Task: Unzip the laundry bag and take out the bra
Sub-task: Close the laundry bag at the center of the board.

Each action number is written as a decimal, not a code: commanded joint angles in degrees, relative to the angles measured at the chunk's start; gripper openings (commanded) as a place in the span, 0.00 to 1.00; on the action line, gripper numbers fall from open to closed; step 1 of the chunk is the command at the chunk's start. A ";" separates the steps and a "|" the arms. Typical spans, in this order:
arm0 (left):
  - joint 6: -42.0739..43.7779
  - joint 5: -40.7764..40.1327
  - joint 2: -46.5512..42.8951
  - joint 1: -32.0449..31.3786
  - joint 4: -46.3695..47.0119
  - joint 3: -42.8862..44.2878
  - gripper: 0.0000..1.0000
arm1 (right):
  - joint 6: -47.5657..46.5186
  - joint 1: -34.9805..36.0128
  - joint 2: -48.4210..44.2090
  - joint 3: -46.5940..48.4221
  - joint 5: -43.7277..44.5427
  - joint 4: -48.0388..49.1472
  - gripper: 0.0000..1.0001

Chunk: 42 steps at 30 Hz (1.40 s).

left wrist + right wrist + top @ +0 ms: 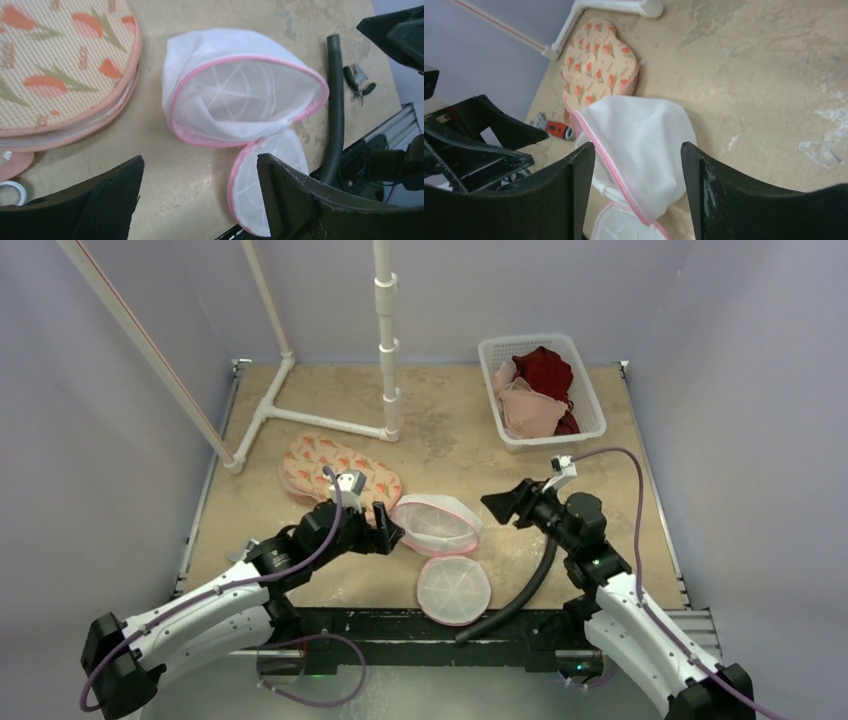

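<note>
The white mesh laundry bag with pink trim lies open at the table's middle, and its round lid is flopped toward the near edge. Its inside shows only mesh in the left wrist view. The padded bra, peach with an orange tulip print, lies on the table left of the bag, outside it. My left gripper is open and empty between bra and bag. My right gripper is open and empty just right of the bag, which shows between its fingers.
A white basket with red and pink garments stands at the back right. A white PVC pipe frame stands at the back left. A black hose lies right of the lid. A red-handled tool lies by the table's left edge.
</note>
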 commanded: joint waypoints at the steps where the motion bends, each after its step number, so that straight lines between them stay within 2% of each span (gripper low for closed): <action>1: -2.91 5.00 1.91 -1.28 6.26 -3.30 0.81 | 0.69 0.30 -0.34 -5.03 -7.47 1.91 0.65; 8: -4.00 3.55 -0.47 -9.29 9.05 -7.19 0.79 | -0.67 0.79 -4.04 -7.84 -7.57 -1.44 0.66; 10: -4.56 0.04 1.69 -16.86 8.67 -6.59 0.79 | -0.37 0.77 -5.33 -8.30 -4.90 -2.41 0.66; 15: -5.97 -16.14 9.66 -35.73 4.60 -0.94 0.79 | 1.85 0.77 -8.93 -8.47 -0.33 -2.83 0.66; 18: -0.81 -23.32 15.36 -44.06 0.38 3.79 0.79 | 1.35 0.77 -11.47 -8.10 1.08 -3.03 0.66; 23: 16.76 -29.66 30.68 -53.20 -8.10 14.97 0.78 | -1.76 0.79 -12.04 -4.79 2.14 -5.58 0.66; 25: 23.31 -28.20 34.65 -54.36 -6.77 15.38 0.76 | -2.62 0.77 -12.13 -3.59 2.05 -6.68 0.66; 28: 29.48 -25.36 34.22 -54.48 -0.35 12.48 0.75 | -3.02 0.74 -14.09 -3.18 2.05 -8.10 0.66; 30: 30.89 -24.94 31.74 -53.56 1.68 11.07 0.77 | -3.27 0.77 -16.01 -3.27 1.93 -9.21 0.66; 33: 31.79 -20.78 28.93 -48.76 1.90 9.58 0.76 | -3.55 0.77 -18.32 -3.59 2.22 -10.82 0.66; 35: 33.21 -18.19 28.38 -48.03 2.97 9.04 0.75 | -3.36 0.79 -19.34 -4.06 1.71 -10.55 0.66; 42: 38.94 -12.55 37.46 -47.78 2.21 12.17 0.73 | -3.01 0.77 -18.00 -3.77 0.01 -10.10 0.66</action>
